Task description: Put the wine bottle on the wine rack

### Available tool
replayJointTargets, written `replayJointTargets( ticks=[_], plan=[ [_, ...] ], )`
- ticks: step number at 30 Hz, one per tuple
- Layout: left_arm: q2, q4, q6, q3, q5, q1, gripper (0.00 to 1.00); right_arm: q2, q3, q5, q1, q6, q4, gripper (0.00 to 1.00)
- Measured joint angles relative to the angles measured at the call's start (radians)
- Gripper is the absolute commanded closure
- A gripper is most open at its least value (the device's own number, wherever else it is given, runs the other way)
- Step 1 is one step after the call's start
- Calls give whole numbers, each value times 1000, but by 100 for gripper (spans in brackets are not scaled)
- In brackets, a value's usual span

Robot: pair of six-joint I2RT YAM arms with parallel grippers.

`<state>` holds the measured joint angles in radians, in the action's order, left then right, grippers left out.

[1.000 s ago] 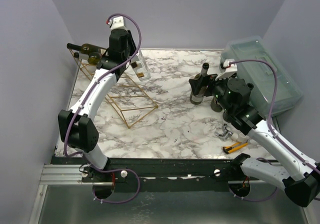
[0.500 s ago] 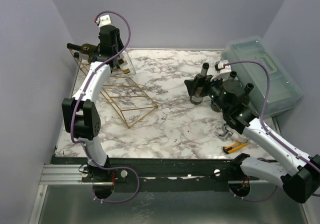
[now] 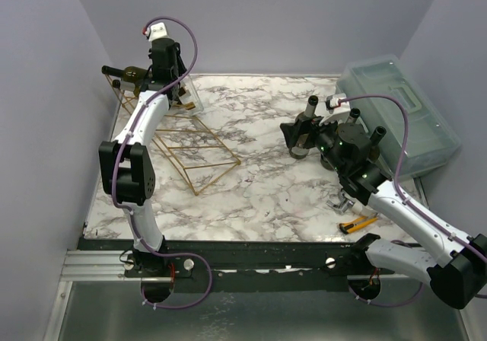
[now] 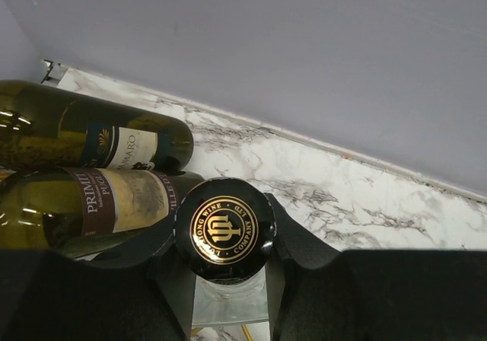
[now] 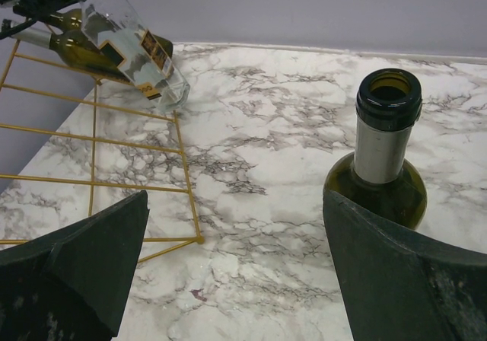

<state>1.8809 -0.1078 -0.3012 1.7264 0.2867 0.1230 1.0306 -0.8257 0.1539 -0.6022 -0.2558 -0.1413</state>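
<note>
My left gripper (image 3: 169,78) is shut on the black, gold-printed cap (image 4: 223,228) of a clear glass bottle (image 3: 188,95). It holds the bottle tilted over the far end of the gold wire rack (image 3: 186,139). Two green wine bottles (image 4: 91,139) (image 4: 80,208) lie on that end of the rack, right beside the cap. My right gripper (image 5: 236,265) is open and empty. An upright, open-topped dark green bottle (image 5: 384,158) stands on the marble just ahead of its right finger (image 5: 403,272). This bottle also shows in the top view (image 3: 307,124).
A translucent lidded plastic box (image 3: 403,116) sits at the right. A yellow utility knife (image 3: 358,223) and a small metal tool (image 3: 340,202) lie near the front right. The back wall is close behind the rack.
My left arm has swung the clear bottle down and left to the rack's far end, beside the green bottles. My right gripper has shifted slightly beside the upright bottle.
</note>
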Motion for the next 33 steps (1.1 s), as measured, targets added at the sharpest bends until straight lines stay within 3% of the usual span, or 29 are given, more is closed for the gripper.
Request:
replayJointTargets(
  ticks=[33],
  plan=[
    [0, 64, -156, -104, 108, -56, 100, 2, 10, -1, 0, 2, -17, 0]
  ],
)
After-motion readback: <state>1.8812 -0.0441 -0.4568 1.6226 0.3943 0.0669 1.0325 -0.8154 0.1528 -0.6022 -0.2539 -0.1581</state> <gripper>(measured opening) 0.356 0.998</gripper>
